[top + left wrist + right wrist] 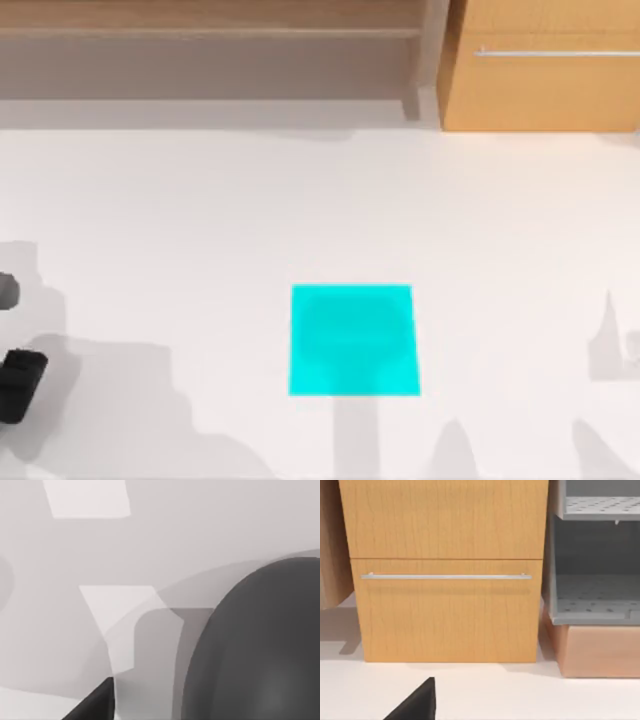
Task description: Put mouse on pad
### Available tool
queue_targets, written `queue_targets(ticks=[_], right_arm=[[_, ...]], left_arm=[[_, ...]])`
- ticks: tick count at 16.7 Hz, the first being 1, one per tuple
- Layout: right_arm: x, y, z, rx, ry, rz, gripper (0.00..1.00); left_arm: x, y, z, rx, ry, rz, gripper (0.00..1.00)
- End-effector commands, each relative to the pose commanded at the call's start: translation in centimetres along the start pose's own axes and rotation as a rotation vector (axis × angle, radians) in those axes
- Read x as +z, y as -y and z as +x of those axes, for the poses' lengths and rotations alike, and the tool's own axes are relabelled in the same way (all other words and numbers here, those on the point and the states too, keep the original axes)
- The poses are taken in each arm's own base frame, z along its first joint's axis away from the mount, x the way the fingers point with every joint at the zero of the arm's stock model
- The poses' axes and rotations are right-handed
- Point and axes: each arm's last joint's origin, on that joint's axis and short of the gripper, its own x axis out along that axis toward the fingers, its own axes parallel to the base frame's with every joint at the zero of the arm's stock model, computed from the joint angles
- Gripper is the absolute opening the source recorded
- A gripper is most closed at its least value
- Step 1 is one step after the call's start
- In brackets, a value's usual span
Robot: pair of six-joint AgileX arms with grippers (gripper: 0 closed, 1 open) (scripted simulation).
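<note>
Currently: pad (354, 340) lies bare mid-worktop (200, 200), ready for mouse (260, 650) | left end effector (20, 385) at left edge, directly over mouse, presumably approaching a grasp; finger state cannot be told.

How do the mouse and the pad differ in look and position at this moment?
The pad is a flat, bright cyan square; the mouse is a dark grey, rounded body. The pad lies bare near the table's middle; the mouse looms close in the left wrist view, with the left gripper at the table's left edge. Both look plain and unmarked. The right gripper faces a wooden cabinet.
</note>
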Motion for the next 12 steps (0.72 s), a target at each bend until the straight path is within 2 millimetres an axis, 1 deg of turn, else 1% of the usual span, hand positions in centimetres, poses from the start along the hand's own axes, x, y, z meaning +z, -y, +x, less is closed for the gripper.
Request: queue_targets(ticks=[5,6,12], right_arm=[[0.00,0.00,0.00,0.000,0.000,0.000,1.00],[0.00,0.00,0.00,0.000,0.000,0.000,1.00],[0.00,0.00,0.00,0.000,0.000,0.000,1.00]], left_arm=[[0.00,0.00,0.00,0.000,0.000,0.000,0.02],[0.00,0.00,0.00,0.000,0.000,0.000,0.00],[0.00,0.00,0.00,0.000,0.000,0.000,0.00]])
